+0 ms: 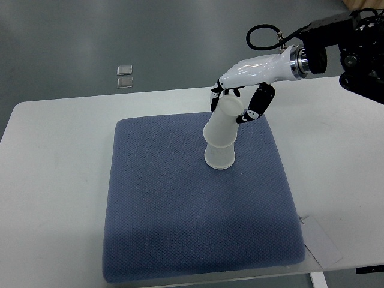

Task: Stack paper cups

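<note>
Gripping: right hand point(240, 102) has its fingers curled round the upper paper cup point(227, 123), near its top end; thumb w/ black joints on the cup's right side, other fingertips point(214, 96) showing at its left.
Right arm: comes in from upper right edge; white shell on the hand, silver wrist ring, black forearm, black cable loop point(261, 37) above the wrist.
Left arm: not seen.
Upper cup: translucent white, plain, no print visible; upside down, narrow closed base up toward the hand; tilted, top leaning right and away from the camera; its wide end sits over the lower cup.
Lower cup point(219, 155): same white, also upside down, wide rim on the mat; only its lower part shows below the upper cup's edge. The two look nested but not fully seated; the stack looks crooked.
Location: stack stands on the blue mat point(180, 210), right of centre in the mat's far half.
Mat: blue-grey, textured weave, roughly square w/ rounded corners, covers most of the counter's middle.
Counter point(54, 156): white, rounded corners; white paper slip point(321, 243) at its near right edge.
Floor point(90, 42): grey; two small pale square items point(125, 75) on it beyond the counter, too small to tell what they are.
</note>
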You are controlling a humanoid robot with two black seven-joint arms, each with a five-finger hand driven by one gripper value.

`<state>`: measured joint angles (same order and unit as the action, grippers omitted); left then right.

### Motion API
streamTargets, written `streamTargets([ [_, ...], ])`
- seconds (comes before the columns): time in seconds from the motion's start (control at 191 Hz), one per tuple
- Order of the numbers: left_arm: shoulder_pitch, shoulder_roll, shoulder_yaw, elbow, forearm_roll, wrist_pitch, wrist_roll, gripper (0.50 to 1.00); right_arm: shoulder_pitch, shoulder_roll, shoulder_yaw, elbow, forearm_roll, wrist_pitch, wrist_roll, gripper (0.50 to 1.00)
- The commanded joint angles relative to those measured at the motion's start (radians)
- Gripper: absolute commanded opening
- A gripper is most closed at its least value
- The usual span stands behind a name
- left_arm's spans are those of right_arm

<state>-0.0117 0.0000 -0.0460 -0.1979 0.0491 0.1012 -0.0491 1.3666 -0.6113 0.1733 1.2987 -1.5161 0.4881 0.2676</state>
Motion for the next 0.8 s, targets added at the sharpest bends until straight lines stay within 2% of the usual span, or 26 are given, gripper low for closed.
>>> streamTargets([
  [0.0, 0.001, 0.0, 0.0, 0.0, 0.0, 0.0, 0.0, 1.0, -0.004, 0.008, 0.0, -0.004, -0.001, 0.0, -0.002, 0.521],
  [0.126, -0.001, 0.0, 0.0, 0.0, 0.0, 0.0, 0.0, 1.0, -0.017, 0.038, 0.0, -0.016, 0.001, -0.002, -0.024, 0.588],
  [0.204, 0.001, 0.0, 0.0, 0.0, 0.0, 0.0, 0.0, 1.0, -0.029, 0.044, 0.002, -0.024, 0.001, -0.002, -0.027, 0.67],
  [0.262, -0.001, 0.0, 0.0, 0.0, 0.0, 0.0, 0.0, 1.0, -0.04, 0.047, 0.002, -0.032, 0.001, -0.003, -0.027, 0.75],
  [0.377, 0.001, 0.0, 0.0, 0.0, 0.0, 0.0, 0.0, 1.0, -0.044, 0.059, 0.002, -0.038, 0.002, -0.002, -0.028, 0.86],
  [0.44, 0.001, 0.0, 0.0, 0.0, 0.0, 0.0, 0.0, 1.0, -0.044, 0.058, 0.002, -0.041, 0.002, -0.002, -0.028, 0.87],
  [0.471, -0.001, 0.0, 0.0, 0.0, 0.0, 0.0, 0.0, 1.0, -0.044, 0.058, 0.003, -0.044, 0.004, -0.002, -0.028, 0.899],
  [0.795, -0.001, 0.0, 0.0, 0.0, 0.0, 0.0, 0.0, 1.0, -0.044, 0.035, 0.028, -0.071, 0.045, -0.02, -0.028, 0.901],
])
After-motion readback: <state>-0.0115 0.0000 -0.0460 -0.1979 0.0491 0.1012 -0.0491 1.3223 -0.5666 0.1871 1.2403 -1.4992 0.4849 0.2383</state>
